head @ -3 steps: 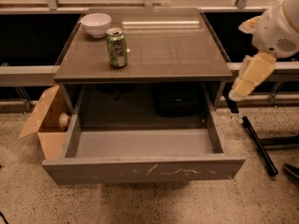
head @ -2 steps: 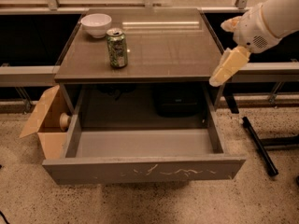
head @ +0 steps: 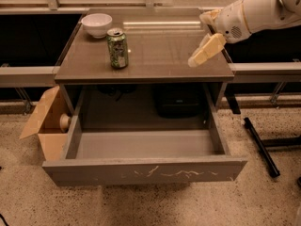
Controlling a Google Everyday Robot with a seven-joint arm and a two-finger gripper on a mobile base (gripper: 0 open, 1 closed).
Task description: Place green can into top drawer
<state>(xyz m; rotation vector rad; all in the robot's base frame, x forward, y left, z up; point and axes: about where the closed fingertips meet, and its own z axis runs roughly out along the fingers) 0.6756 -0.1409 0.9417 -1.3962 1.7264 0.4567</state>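
Note:
The green can (head: pixel 117 48) stands upright on the grey tabletop (head: pixel 160 55), left of centre, in front of a white bowl (head: pixel 97 24). The top drawer (head: pixel 141 147) is pulled wide open below the tabletop, its pale inside bare at the front and white scratches on its front panel. My gripper (head: pixel 203 52) hangs from the white arm over the right part of the tabletop, well to the right of the can and apart from it.
An open cardboard box (head: pixel 47 124) stands on the floor against the table's left side. A black stand leg (head: pixel 261 145) lies on the floor at the right. A dark object (head: pixel 178 100) sits inside the drawer, at its back right. Windows run along the back.
My arm and gripper have moved left and away from the camera, from beside the table's right edge to over the right part of the tabletop. The can, bowl and drawer have not moved.

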